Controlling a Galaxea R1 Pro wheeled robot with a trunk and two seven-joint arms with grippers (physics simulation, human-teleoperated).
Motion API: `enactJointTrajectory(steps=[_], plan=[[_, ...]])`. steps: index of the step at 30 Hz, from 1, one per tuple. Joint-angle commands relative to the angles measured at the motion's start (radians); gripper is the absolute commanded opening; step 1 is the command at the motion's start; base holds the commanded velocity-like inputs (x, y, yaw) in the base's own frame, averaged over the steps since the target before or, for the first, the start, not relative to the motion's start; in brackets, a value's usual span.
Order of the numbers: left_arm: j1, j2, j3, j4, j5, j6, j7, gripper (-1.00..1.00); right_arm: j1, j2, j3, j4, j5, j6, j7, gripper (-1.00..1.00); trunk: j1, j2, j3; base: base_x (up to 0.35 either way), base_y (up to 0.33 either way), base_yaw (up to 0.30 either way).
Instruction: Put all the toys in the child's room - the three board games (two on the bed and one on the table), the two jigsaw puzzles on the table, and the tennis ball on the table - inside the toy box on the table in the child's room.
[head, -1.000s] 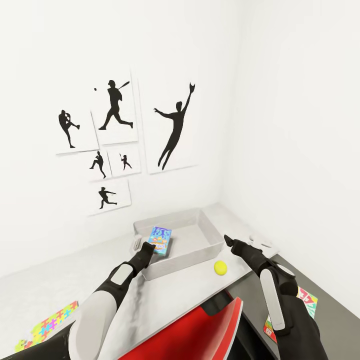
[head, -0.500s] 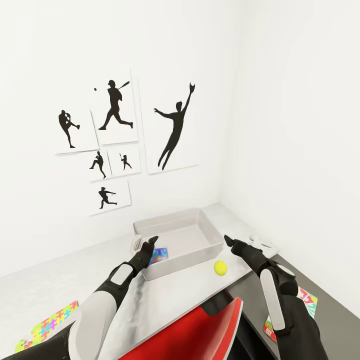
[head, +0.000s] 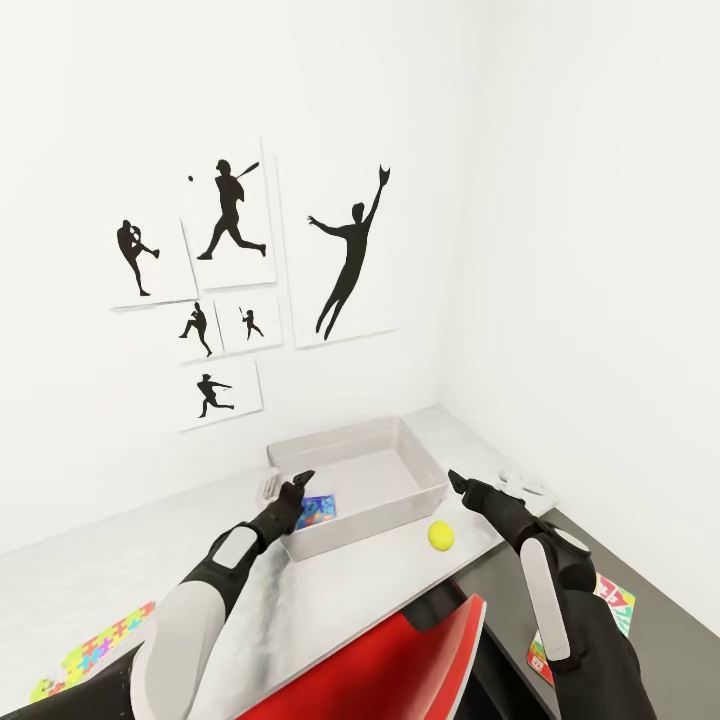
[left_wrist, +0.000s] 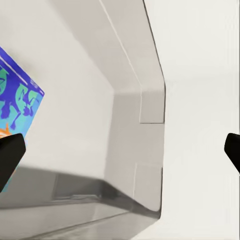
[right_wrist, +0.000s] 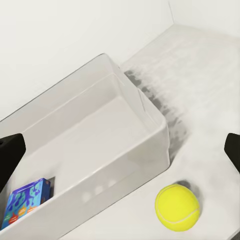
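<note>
Our left gripper (head: 297, 484) hangs wide open and empty over the left end of the toy box (head: 425, 470); the blue game (head: 318, 511) lies flat inside, just beyond. Our right gripper (head: 456, 481), spread and empty, has the toy box ahead, the ball (head: 440, 536) near it beside the box.

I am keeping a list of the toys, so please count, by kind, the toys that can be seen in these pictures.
Board games: 2, the blue cartoon box in the light-grey toy box, and a white-red printed box on the dark cabinet.
Jigsaw puzzles: 1, the multicoloured square sheet.
Tennis balls: 1, the yellow ball.
Total: 4.
</note>
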Motion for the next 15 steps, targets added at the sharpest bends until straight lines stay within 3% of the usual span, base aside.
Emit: enactJointTrajectory(steps=[1, 7, 15], plan=[[-0.001, 0.001, 0.005, -0.004, 0.007, 0.018, -0.01, 1.0, -0.001, 0.001, -0.003, -0.001, 0.0, 0.006, 0.006, 1.0, 0.001, -0.002, -0.002, 0.0, 0.0, 0.0], [0.0, 0.012, 0.004, -0.025, 0.006, 0.055, -0.117, 1.0, -0.001, 0.002, -0.003, -0.001, 0.0, 0.006, 0.006, 1.0, 0.001, -0.002, 0.003, 0.0, 0.0, 0.0], [0.0, 0.023, 0.004, -0.03, 0.006, 0.098, -0.144, 1.0, -0.001, 0.001, -0.003, 0.0, 0.0, 0.006, 0.006, 1.0, 0.001, -0.002, 0.015, 0.0, 0.0, 0.0]])
